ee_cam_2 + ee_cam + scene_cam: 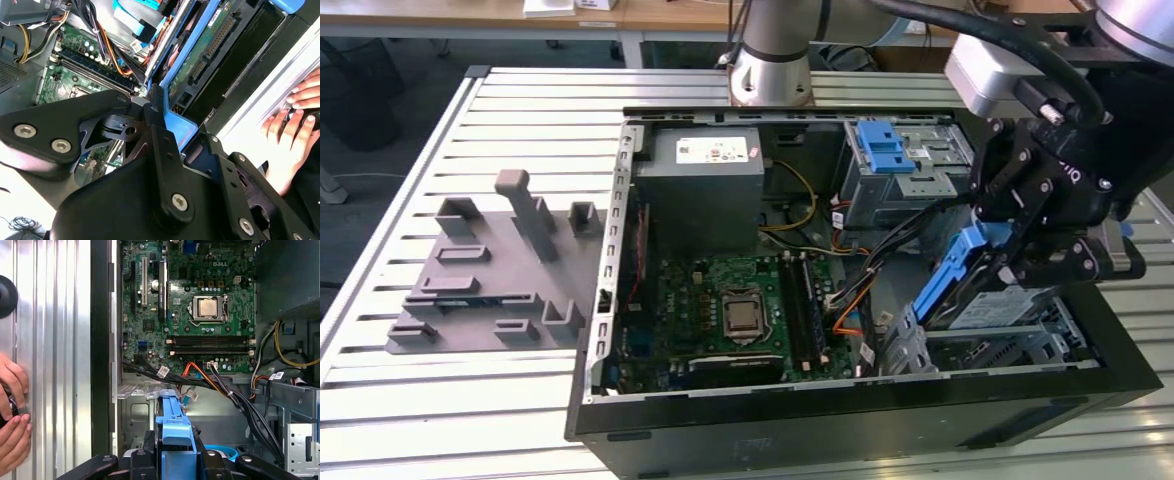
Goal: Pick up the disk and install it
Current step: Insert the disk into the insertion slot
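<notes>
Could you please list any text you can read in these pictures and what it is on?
On the power supply, the sticker: too small to read.
On the motherboard: a white maker's mark and tiny codes, none quoted.
On the cable tags: unreadable.

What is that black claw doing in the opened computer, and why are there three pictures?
That is a robot arm, and its claw is called a gripper. The exterior view comes from a camera standing off the arm. Both wrist views come from cameras riding on the arm, looking past the gripper. On the metal table lie an opened computer, with its green board showing, and a grey plastic block. The gripper is shut on the disk, a flat drive with blue rails, held tilted at the metal cage at the exterior view's right end of the computer. In the first wrist view, a person's hands rest on the table beside the computer.
</notes>
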Controlling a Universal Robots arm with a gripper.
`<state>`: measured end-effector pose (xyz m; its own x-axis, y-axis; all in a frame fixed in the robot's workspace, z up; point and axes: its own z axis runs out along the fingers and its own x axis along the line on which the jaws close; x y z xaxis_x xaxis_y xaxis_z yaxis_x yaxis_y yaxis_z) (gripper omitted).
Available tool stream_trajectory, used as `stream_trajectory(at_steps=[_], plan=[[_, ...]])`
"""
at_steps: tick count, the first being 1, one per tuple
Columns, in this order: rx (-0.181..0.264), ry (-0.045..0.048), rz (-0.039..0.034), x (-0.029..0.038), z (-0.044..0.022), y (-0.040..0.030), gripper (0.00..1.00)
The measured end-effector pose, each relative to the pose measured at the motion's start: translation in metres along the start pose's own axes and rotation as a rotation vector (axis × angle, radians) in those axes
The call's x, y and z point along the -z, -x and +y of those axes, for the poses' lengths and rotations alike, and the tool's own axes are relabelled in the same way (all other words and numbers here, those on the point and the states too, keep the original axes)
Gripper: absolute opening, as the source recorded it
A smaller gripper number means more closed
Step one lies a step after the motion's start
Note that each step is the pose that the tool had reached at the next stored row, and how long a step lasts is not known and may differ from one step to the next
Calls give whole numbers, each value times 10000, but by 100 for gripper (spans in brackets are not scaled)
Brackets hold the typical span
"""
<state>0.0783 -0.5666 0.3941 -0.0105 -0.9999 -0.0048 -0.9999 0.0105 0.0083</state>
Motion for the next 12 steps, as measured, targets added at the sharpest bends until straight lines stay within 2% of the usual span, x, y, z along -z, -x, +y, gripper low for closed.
stream_trajectory(at_steps=[12], plan=[[0, 0, 1, -117, -1, -1, 36]])
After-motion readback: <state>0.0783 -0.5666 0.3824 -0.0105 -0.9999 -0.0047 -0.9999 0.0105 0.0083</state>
